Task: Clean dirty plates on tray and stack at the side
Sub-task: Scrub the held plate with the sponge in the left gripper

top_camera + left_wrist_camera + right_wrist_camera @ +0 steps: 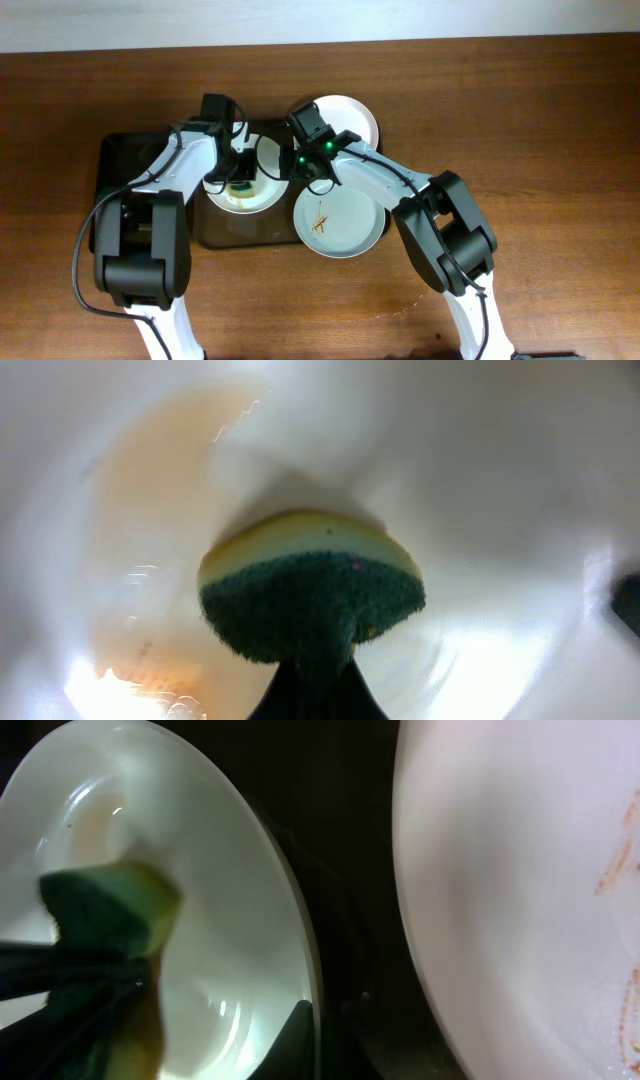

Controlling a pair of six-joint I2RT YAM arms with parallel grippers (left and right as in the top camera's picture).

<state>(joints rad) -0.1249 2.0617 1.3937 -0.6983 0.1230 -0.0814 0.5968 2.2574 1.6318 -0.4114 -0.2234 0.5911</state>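
Note:
A dirty plate [266,160] lies on the brown tray [240,230]. My left gripper [240,184] is shut on a green and yellow sponge [310,595] and presses it on this plate's face, which carries an orange smear [160,480]. My right gripper [298,176] is shut on this plate's right rim [305,960], one finger inside the rim [300,1030]. A second plate [345,225] with brown-orange streaks lies at the tray's right edge and also shows in the right wrist view [520,900]. A third white plate [352,115] lies behind the tray, no streaks visible.
A darker tray part [125,165] extends to the left under my left arm. The wooden table [540,120] runs round the tray, with its far edge at the top of the overhead view.

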